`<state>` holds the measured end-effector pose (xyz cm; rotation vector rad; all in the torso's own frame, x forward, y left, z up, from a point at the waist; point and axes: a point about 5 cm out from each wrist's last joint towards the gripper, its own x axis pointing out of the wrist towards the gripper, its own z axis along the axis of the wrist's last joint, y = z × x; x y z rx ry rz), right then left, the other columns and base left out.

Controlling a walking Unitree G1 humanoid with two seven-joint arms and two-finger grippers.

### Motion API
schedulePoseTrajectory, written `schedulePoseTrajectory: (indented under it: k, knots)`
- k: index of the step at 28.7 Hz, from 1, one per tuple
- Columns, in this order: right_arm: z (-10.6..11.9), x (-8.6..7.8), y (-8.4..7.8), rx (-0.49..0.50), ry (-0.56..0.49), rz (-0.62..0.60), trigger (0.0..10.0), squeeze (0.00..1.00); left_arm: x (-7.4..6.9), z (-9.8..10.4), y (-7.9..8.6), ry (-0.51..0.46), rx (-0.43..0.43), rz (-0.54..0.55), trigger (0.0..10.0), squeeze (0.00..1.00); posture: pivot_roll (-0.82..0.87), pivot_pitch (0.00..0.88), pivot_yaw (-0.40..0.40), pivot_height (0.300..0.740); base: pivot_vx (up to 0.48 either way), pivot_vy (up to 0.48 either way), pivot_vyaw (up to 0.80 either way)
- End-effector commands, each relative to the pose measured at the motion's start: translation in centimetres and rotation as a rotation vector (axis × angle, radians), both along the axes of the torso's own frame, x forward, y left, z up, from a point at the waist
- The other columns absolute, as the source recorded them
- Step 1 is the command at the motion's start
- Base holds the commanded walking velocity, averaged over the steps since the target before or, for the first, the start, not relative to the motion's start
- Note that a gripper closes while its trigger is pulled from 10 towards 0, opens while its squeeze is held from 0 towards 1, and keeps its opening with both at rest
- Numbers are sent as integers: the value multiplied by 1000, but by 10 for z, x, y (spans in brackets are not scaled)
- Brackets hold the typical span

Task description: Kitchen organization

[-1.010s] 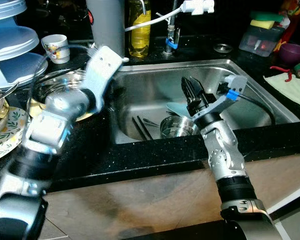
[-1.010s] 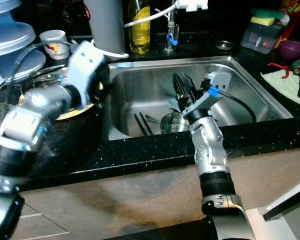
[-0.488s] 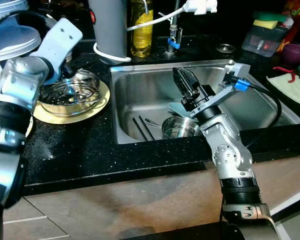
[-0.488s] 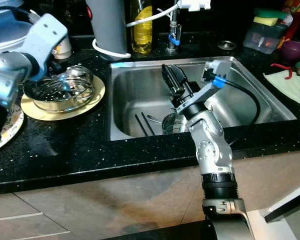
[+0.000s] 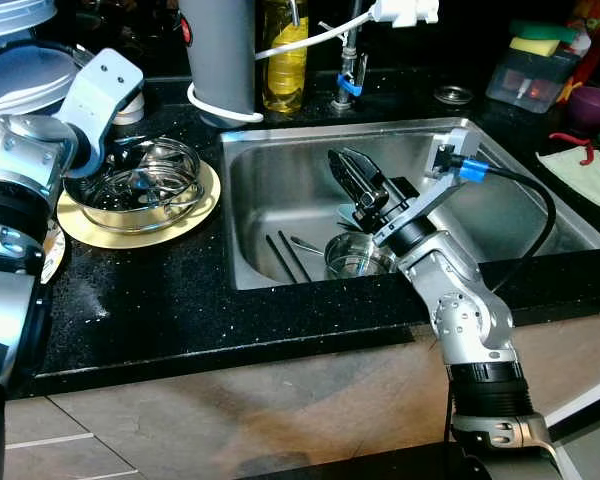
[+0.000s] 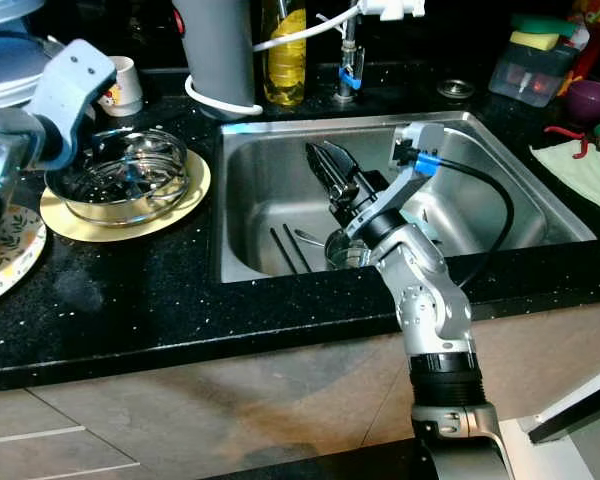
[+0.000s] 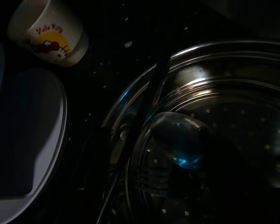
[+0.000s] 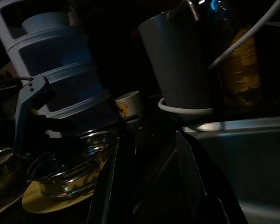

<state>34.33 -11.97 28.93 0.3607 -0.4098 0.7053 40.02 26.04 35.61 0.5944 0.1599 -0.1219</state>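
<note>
The right arm is reached forward over the front edge of the sink [image 5: 280, 150], its forearm angled up and leftward. The right gripper [image 5: 348, 172] is held above the sink basin with its two black fingers slightly parted and nothing between them. Below it, inside the sink, one steel cup [image 5: 358, 256] and two dark chopsticks [image 5: 278, 256] are seen lying on the bottom.

The left arm is bent over the counter left of the sink. The left gripper [image 5: 130, 155] is lowered at the rim of one steel bowl [image 5: 145, 185], which is set on one yellow plate [image 5: 195, 205]. Whether its fingers are parted or closed cannot be told. One white cartoon mug [image 7: 49, 30] is stood behind the bowl.
</note>
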Motion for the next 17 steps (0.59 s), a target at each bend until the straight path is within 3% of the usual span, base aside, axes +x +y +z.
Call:
schedulePoseTrajectory:
  k: [1,3,9,17]
  knots:
    - [0,-5,5,-26,-2,55,10000,0,-1,6,1,-8,15,-4,10000,0,-45,169,-4,740,0,0,0]
    - [0,-5,5,-26,-2,55,10000,0,-1,6,1,-8,15,-4,10000,0,-45,169,-4,740,0,0,0]
    - [1,-22,22,-216,-92,173,10000,0,-2,-5,13,22,-20,29,10000,0,-43,171,-8,740,0,0,0]
    - [5,-26,29,-358,-153,161,10000,0,-4,-18,23,45,-52,54,10000,0,-43,172,-8,740,0,0,0]
